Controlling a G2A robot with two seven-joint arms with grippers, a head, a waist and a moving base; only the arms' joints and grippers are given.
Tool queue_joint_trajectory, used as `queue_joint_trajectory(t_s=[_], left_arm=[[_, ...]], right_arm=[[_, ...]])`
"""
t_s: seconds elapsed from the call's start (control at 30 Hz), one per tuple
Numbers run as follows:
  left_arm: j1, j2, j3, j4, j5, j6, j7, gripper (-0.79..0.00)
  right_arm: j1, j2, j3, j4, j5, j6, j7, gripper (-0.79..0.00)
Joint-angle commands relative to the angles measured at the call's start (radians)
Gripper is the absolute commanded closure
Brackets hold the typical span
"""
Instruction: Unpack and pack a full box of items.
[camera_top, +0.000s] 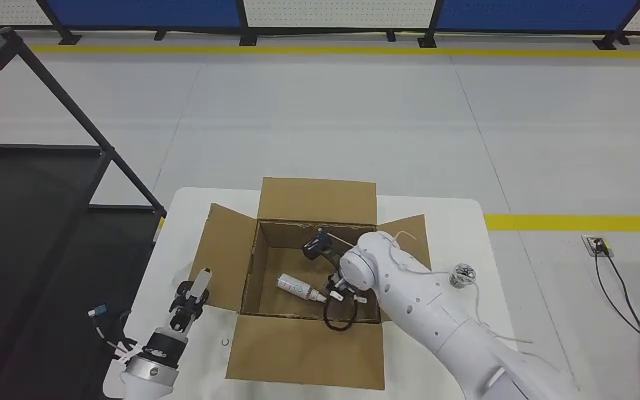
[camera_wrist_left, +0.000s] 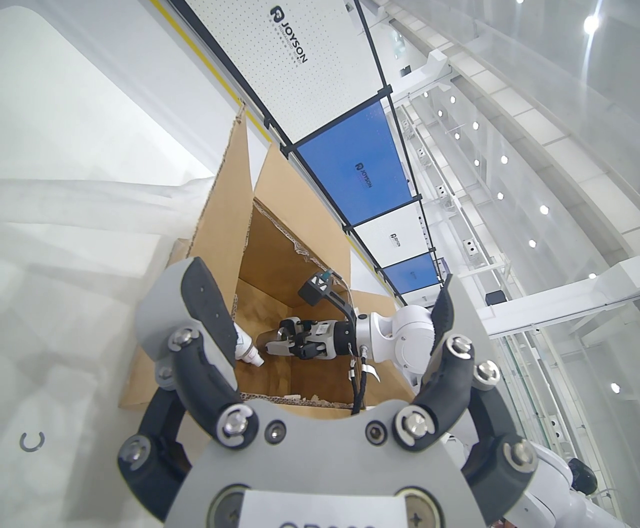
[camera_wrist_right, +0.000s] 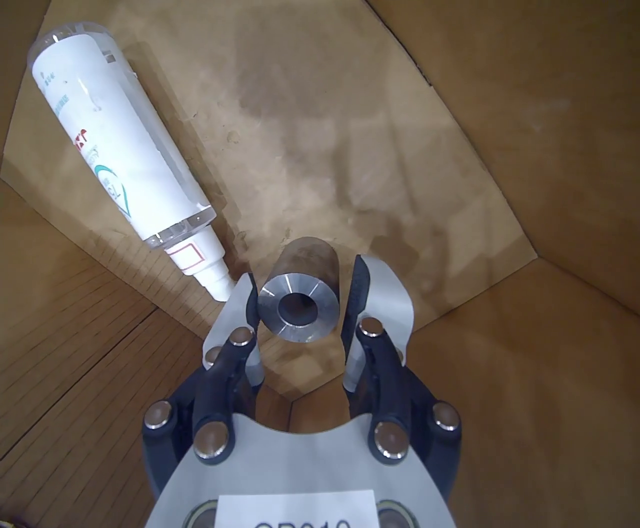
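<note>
An open cardboard box stands in the middle of the white table. My right gripper is down inside the box, half open and closing around a short hollow metal cylinder, not yet gripped. A white tube with a nozzle lies on the box floor right beside that gripper, its tip close to one finger. From above, the tube lies in the box's left half, with the right gripper next to it. My left gripper stands open and empty over the table left of the box, facing the right gripper.
All box flaps are folded outward; the front flap covers the table's near side. A small shiny object lies on the table right of the box. A black frame stands beyond the table's left edge.
</note>
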Motion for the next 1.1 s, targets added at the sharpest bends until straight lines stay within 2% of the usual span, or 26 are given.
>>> queue_joint_trajectory(t_s=[0.0,0.1,0.3,0.47,0.57,0.67,0.87,1.07], left_arm=[[0.001,0.0,0.0,-0.001,0.0,0.001,0.0,-0.785],[0.001,0.0,0.0,-0.001,0.0,0.0,0.0,-0.785],[-0.004,0.0,0.001,0.003,0.0,0.0,-0.007,-0.785],[-0.015,0.0,0.01,0.002,0.005,0.008,-0.015,-0.785],[-0.025,0.0,0.017,0.002,0.011,0.014,-0.021,-0.785],[-0.037,0.0,0.026,0.003,0.019,0.02,-0.029,-0.785],[-0.064,0.0,0.052,0.005,0.037,0.035,-0.045,-0.785],[-0.101,0.0,0.082,0.013,0.057,0.055,-0.072,-0.785]], right_arm=[[0.005,-0.008,-0.001,0.018,0.003,-0.005,-0.005,-0.252],[0.014,-0.017,0.001,0.035,0.003,-0.012,-0.015,0.0],[0.026,-0.016,0.022,0.008,-0.008,-0.028,-0.023,0.0],[0.007,0.021,0.076,-0.126,-0.045,-0.023,-0.012,0.0],[-0.044,0.065,0.141,-0.287,-0.096,-0.004,0.007,0.0],[-0.144,0.122,0.241,-0.514,-0.178,0.038,0.031,0.0],[-0.45,0.227,0.525,-1.027,-0.366,0.102,0.122,0.0],[-0.735,0.278,0.824,-1.378,-0.409,0.122,0.141,0.0]])
